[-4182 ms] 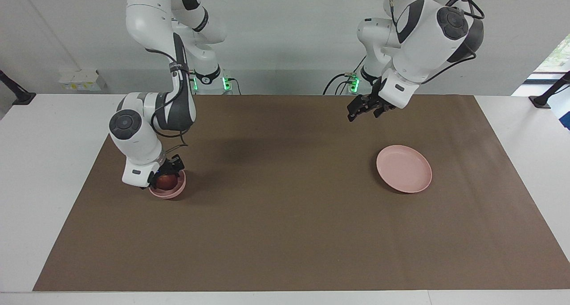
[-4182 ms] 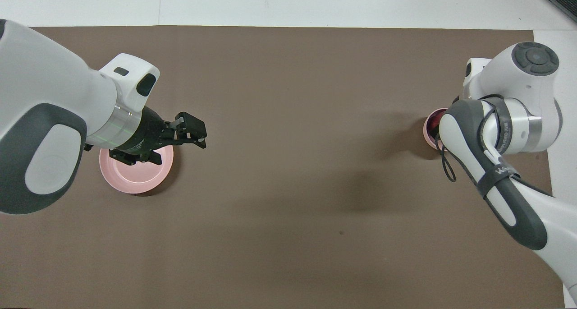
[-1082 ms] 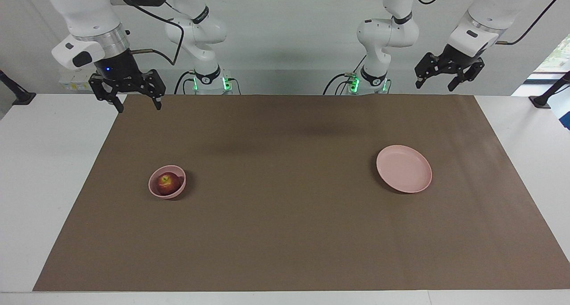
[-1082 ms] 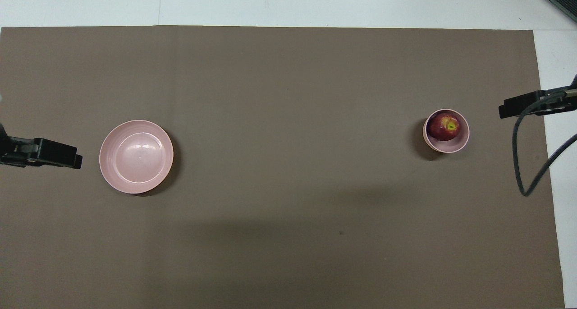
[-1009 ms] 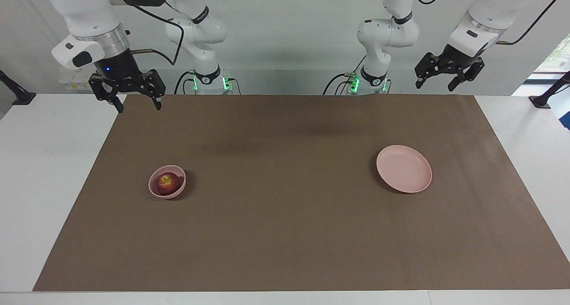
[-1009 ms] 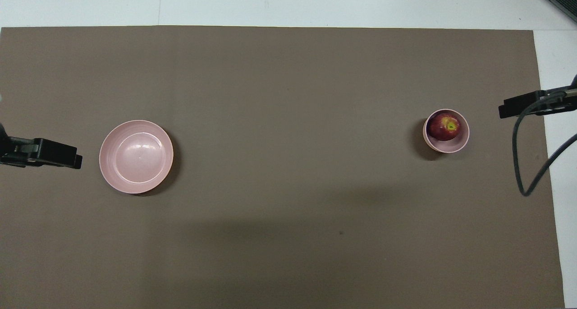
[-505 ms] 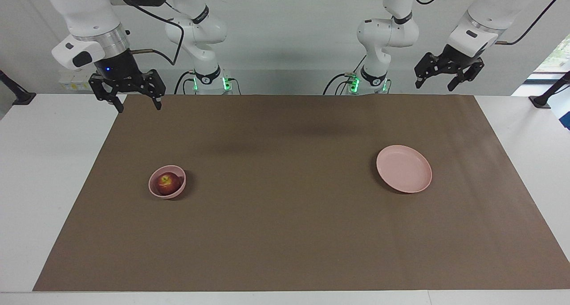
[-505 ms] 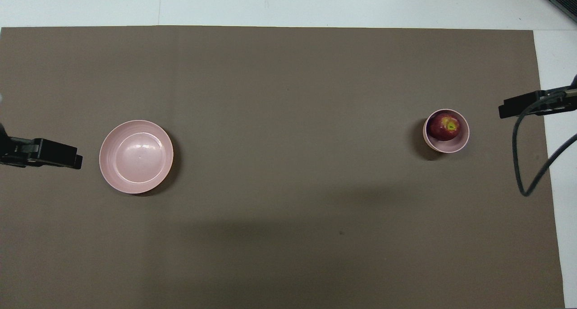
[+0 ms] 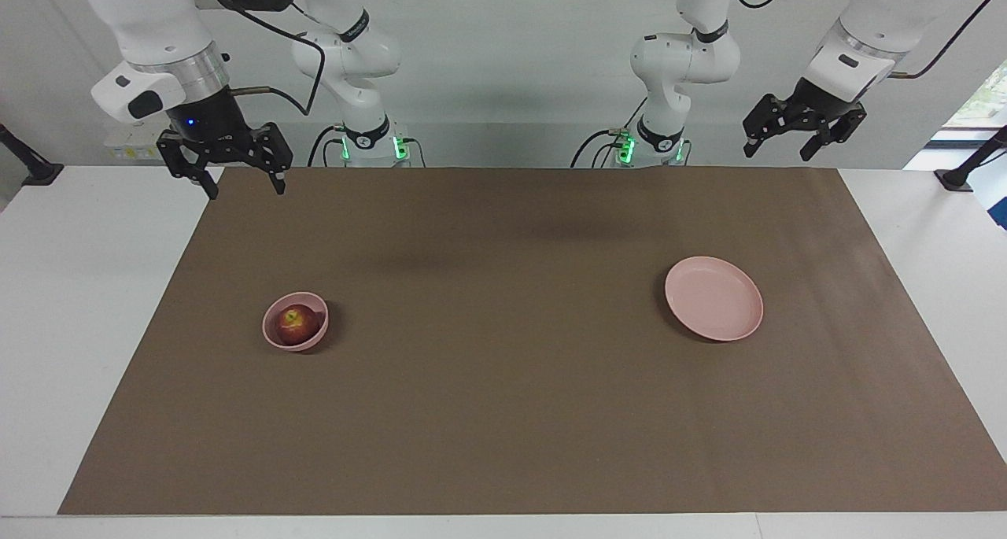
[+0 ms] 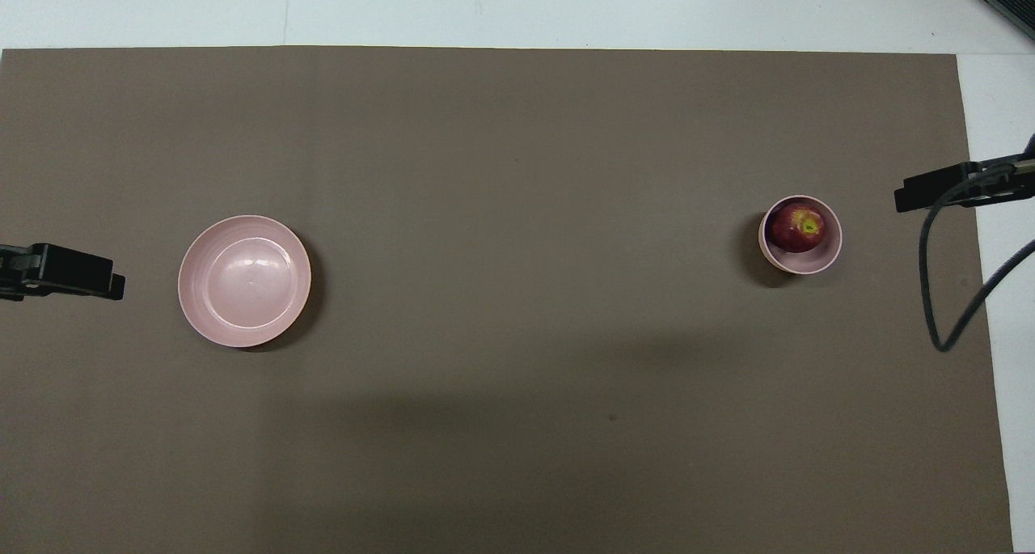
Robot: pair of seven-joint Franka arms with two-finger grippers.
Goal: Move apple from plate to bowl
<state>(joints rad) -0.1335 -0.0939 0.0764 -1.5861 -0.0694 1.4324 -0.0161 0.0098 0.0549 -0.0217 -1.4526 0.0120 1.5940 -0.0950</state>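
No brand, label or readable writing shows on any object; only fragments of dark lettering sit on the arm casings, too partial to read.

Taking the facing view from its left edge: the right gripper (image 9: 242,183), a black two-finger tool under a glossy white arm with a metal wrist ring, hangs raised over the robots' edge of the brown mat, at the right arm's end, its fingers spread apart and holding nothing. Below it, farther from the robots, stands the small, deep, round, pale pink bowl (image 9: 313,338) with smooth matte walls. Inside it rests the small round dark red apple (image 9: 296,324), its skin glossy with a yellowish patch around the stem, which faces up. The flat matte brown mat (image 9: 503,382) covers most of the smooth white table (image 9: 71,303). Toward the left arm's end lies the flat, round, pale pink plate (image 9: 714,298) with a low rim, smooth and faintly shiny, with nothing on it, well apart from the bowl. The left gripper (image 9: 798,143), also black, hangs raised over the robots' edge of the table, fingers spread and empty.
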